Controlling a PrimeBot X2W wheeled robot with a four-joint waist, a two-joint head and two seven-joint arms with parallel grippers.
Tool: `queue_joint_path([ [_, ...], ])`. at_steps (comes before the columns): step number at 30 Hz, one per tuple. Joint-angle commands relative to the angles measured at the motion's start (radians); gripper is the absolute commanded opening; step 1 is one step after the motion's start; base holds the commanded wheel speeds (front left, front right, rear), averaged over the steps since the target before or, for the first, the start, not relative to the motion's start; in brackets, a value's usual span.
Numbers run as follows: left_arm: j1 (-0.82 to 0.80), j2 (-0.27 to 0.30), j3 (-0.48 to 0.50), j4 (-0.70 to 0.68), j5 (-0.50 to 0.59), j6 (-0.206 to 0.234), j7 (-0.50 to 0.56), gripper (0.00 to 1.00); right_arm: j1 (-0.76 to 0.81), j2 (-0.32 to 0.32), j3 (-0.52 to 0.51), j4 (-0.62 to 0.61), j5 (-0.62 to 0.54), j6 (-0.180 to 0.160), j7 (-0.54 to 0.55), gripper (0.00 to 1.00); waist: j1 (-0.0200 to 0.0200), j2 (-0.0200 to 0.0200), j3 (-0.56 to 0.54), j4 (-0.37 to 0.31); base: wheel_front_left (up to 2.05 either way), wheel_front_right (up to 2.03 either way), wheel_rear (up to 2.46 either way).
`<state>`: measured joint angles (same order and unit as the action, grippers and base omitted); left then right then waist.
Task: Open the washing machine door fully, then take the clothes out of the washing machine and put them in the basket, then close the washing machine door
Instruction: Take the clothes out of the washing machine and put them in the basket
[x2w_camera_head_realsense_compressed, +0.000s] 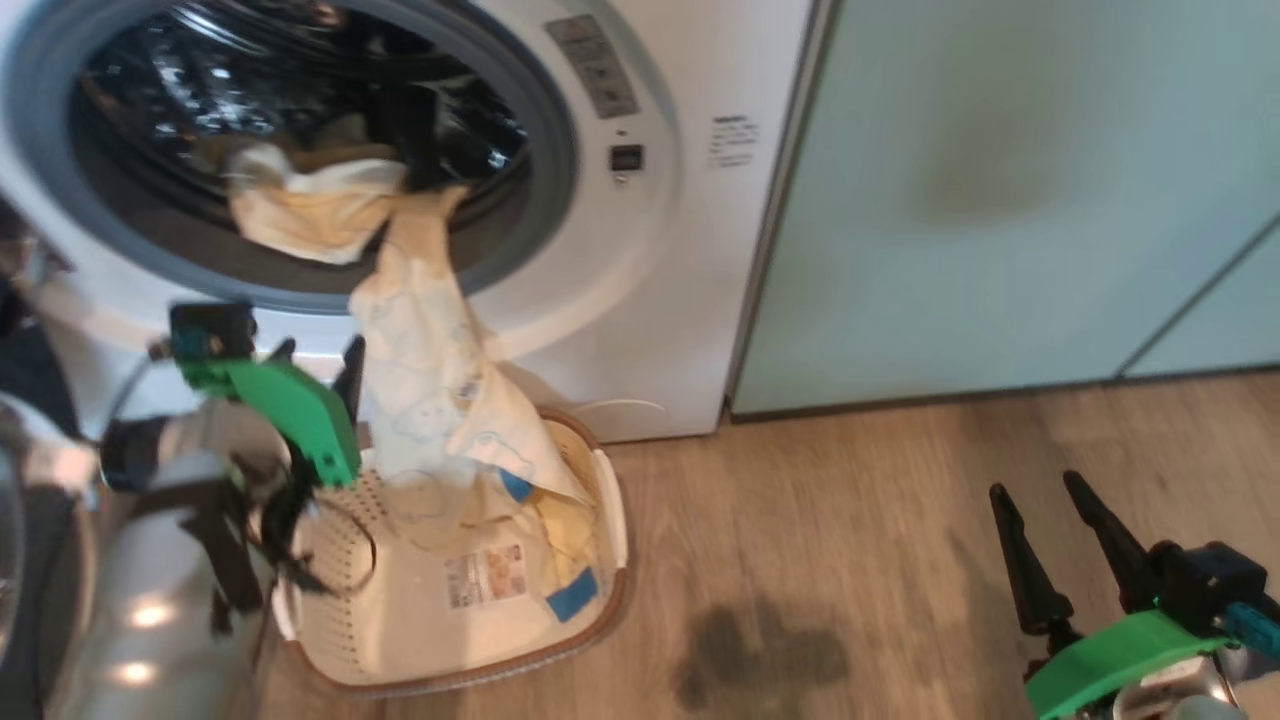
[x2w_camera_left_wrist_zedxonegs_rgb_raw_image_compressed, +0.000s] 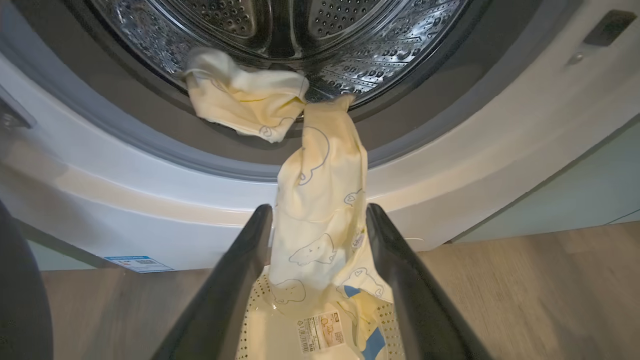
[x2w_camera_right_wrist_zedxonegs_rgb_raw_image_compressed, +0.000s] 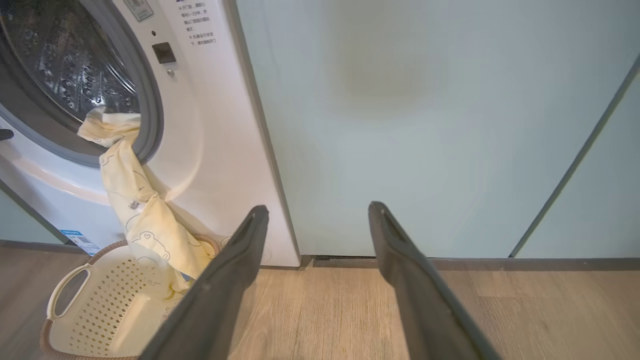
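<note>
Wood floor (x2w_camera_head_realsense_compressed: 850, 520). Washer (x2w_camera_head_realsense_compressed: 660, 300), eleven o'clock: open. Clothes (x2w_camera_head_realsense_compressed: 430, 380): half out, trailing into basket (x2w_camera_head_realsense_compressed: 612, 500). My left gripper (x2w_camera_left_wrist_zedxonegs_rgb_raw_image_compressed: 319, 210), right gripper (x2w_camera_right_wrist_zedxonegs_rgb_raw_image_compressed: 317, 207): released.

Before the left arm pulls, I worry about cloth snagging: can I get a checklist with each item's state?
1. The pale yellow fabric clothes clear of the steel drum: not ok, the top end lies on the grey rubber seal.
2. Lower end in the cream perforated plastic basket: ok.
3. The left gripper open: ok, cloth hangs beyond its fingertips, ungripped.
4. The right gripper open and free: ok, above the wooden floor.
5. More garments deeper inside: cannot tell.
</note>
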<state>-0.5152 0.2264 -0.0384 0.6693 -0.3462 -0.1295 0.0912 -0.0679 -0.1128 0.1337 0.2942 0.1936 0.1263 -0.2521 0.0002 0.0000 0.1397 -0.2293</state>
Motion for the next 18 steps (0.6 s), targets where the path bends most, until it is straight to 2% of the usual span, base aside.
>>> queue_joint_path([
  [1, -0.081, 0.051, 0.028, -0.008, -0.023, -0.001, 0.023, 1.0, -0.034, -0.001, 0.02, -0.03, 0.006, 0.004, -0.01, 1.0, -0.0002, 0.0, 0.032, -0.035, 0.0, 0.0, 0.0],
  [9, -0.251, 0.081, 0.033, 0.13, -0.07, 0.006, 0.162, 1.0, -0.057, 0.015, 0.037, -0.028, 0.011, 0.004, -0.01, 1.0, -0.0002, 0.0, 0.1, -0.107, 0.0, 0.0, 0.0],
  [18, -0.446, 0.149, 0.037, 0.276, -0.061, 0.065, 0.249, 1.0, -0.102, 0.035, 0.046, -0.032, 0.018, 0.004, -0.01, 1.0, -0.0002, 0.0, 0.197, -0.187, 0.0, 0.0, 0.0],
])
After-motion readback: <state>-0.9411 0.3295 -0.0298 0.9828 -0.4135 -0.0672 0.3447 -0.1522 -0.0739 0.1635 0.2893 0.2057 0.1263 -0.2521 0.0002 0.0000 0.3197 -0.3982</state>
